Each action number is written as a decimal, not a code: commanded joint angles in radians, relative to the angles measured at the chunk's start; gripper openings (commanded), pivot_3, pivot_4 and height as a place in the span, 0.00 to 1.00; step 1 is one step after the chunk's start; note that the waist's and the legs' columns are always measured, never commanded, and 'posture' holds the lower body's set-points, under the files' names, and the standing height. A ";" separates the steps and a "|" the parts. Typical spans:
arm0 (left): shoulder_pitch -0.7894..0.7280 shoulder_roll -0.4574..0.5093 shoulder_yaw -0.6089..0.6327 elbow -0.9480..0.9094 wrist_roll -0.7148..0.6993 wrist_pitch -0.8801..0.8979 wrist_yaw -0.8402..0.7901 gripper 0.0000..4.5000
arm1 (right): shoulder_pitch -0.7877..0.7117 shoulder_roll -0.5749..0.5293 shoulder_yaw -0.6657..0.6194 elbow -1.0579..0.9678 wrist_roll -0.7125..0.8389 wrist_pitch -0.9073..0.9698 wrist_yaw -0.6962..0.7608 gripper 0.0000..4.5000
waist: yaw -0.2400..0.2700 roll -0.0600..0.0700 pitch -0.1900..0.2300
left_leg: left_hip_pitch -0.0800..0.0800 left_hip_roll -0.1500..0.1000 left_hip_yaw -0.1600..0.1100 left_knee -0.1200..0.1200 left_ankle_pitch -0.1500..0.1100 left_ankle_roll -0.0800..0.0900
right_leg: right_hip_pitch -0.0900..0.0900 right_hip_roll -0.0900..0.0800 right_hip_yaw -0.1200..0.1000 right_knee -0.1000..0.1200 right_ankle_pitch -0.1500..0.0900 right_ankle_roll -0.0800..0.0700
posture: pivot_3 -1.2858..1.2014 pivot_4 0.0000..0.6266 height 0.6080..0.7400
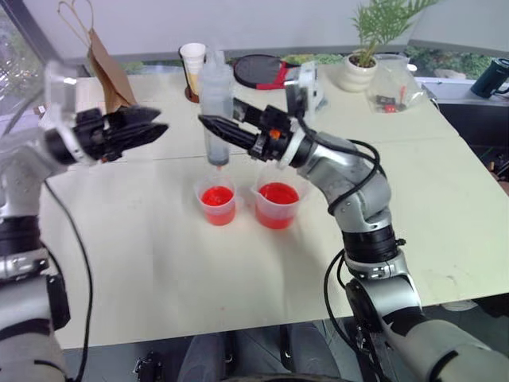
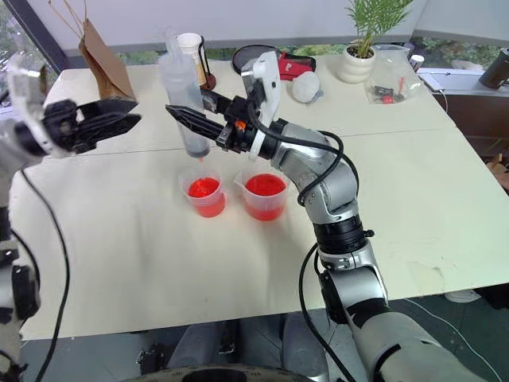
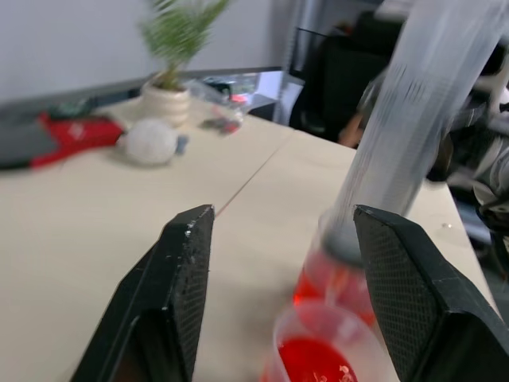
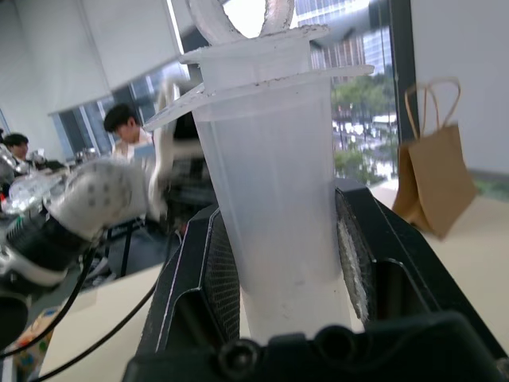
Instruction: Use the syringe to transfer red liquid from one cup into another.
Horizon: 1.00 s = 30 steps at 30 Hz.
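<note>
Left gripper (image 1: pixel 155 131) at left of frame, level, pointing right, fingers (image 3: pixel 179 270) parted with nothing between them, well apart from syringe. Brown paper bag (image 1: pixel 111 70) standing behind it, upper left. White cup in dark stand (image 1: pixel 192 62) at back of table (image 1: pixel 159 263). Syringe (image 1: pixel 215 103) upright at centre, clamped by barrel in right gripper (image 1: pixel 213 126), which reaches in from the right pointing left; tip hanging just above smaller cup (image 1: pixel 215 199), not touching it. Red liquid (image 1: pixel 215 196) in smaller cup, more in spouted beaker (image 1: pixel 278 204) just beside it to the right; cups close, touching or not unclear. Red and black item (image 1: pixel 258 70) at back. Potted plant (image 1: pixel 366 48) and clear bag (image 1: pixel 395 83) upper right.
</note>
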 commanded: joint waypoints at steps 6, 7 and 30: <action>0.094 -0.042 -0.020 -0.318 -0.042 -0.005 0.095 0.63 | -0.167 -0.072 -0.250 0.023 0.258 0.279 -0.156 0.30 | 0.035 0.000 0.000 | -0.001 -0.002 -0.003 0.002 0.000 -0.001 | 0.003 -0.002 0.000 -0.002 0.000 -0.001 | 0.52 0.24 1.00; 0.101 -0.044 -0.036 -0.351 -0.041 -0.014 0.086 0.63 | -0.209 -0.138 -0.285 0.040 0.285 0.375 -0.183 0.30 | 0.038 0.000 0.000 | -0.001 -0.003 -0.003 0.002 0.000 -0.001 | 0.003 -0.003 0.000 -0.002 0.001 -0.001 | 0.52 0.24 1.00; 0.063 -0.166 -0.404 -0.427 0.167 -0.229 0.030 0.63 | -0.100 -0.757 -0.244 0.549 0.329 1.129 -0.414 0.30 | 0.031 0.001 0.000 | 0.001 -0.001 0.013 0.001 -0.005 0.009 | 0.001 -0.007 0.000 -0.007 0.001 -0.002 | 0.52 0.24 1.00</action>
